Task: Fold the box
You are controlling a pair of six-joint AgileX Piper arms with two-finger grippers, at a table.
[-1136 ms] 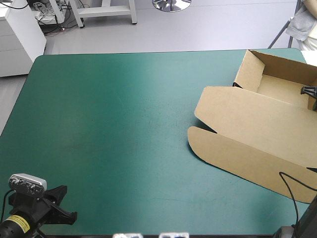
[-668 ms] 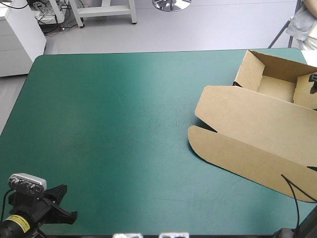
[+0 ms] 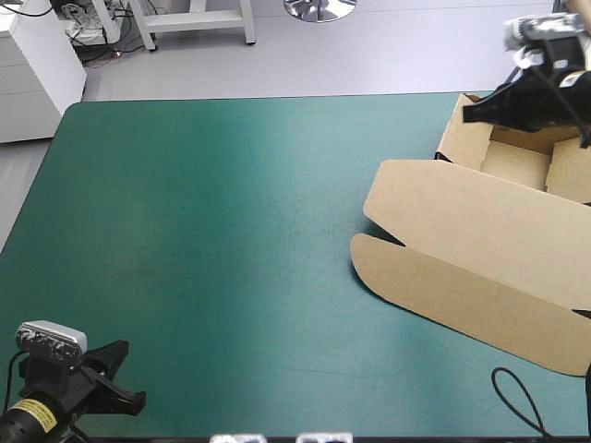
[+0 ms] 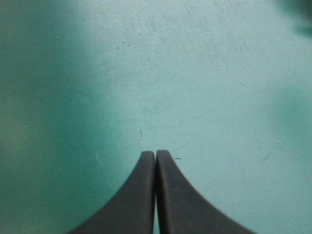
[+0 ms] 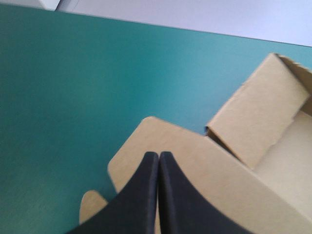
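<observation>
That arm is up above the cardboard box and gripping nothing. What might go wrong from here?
1. The right end effector, shut, hangs over the box's raised wall; coming down there, it might knock that wall flat.
2. The box lies at the table's right edge with nothing holding it. The left end effector is shut over bare table at the near left corner, so a push might slide the box off.

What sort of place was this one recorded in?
Likely a robot test bench: a teal-green table, the left gripper and right gripper over it, and a partly folded brown box.
</observation>
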